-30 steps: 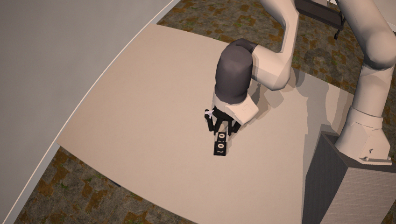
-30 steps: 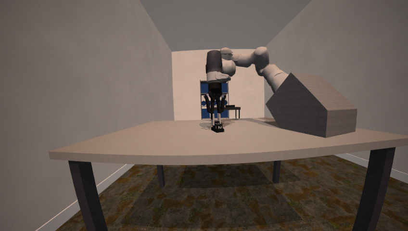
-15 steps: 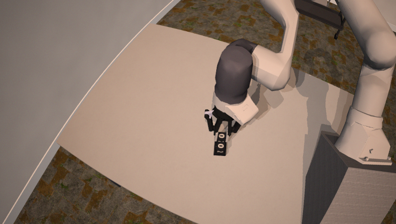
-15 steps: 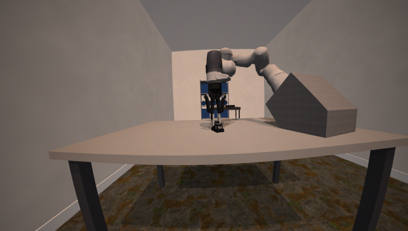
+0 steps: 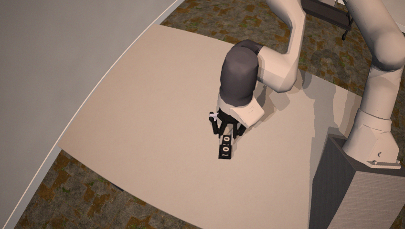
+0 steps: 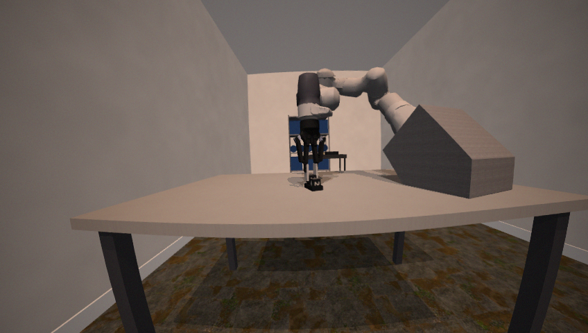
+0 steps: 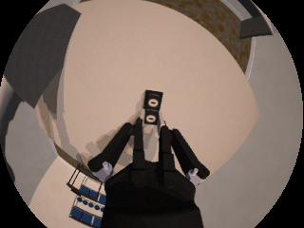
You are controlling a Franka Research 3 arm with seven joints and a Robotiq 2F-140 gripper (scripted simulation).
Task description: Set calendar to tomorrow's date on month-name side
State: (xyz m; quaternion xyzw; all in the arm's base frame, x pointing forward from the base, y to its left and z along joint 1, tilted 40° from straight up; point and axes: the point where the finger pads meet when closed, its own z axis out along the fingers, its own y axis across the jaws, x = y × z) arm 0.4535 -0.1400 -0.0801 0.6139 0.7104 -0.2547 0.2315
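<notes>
The small black calendar tray (image 5: 224,157) lies on the table, also seen in the exterior view (image 6: 313,187). Two black cubes stand in a row on it. The cube farther from the arm (image 5: 226,148) shows a white 0 on top. My gripper (image 5: 227,135) points straight down and is shut on the other cube (image 5: 226,139), which also shows a 0 on top. This held cube is low, level with its neighbour; I cannot tell whether it rests on the tray floor. The wrist view shows the held cube (image 7: 151,116) between the fingers and the other cube (image 7: 152,99) beyond it.
The arm's grey base block (image 5: 355,184) stands at the table's right side. The table edge curves along the left and front. A blue shelf (image 6: 308,144) stands by the far wall.
</notes>
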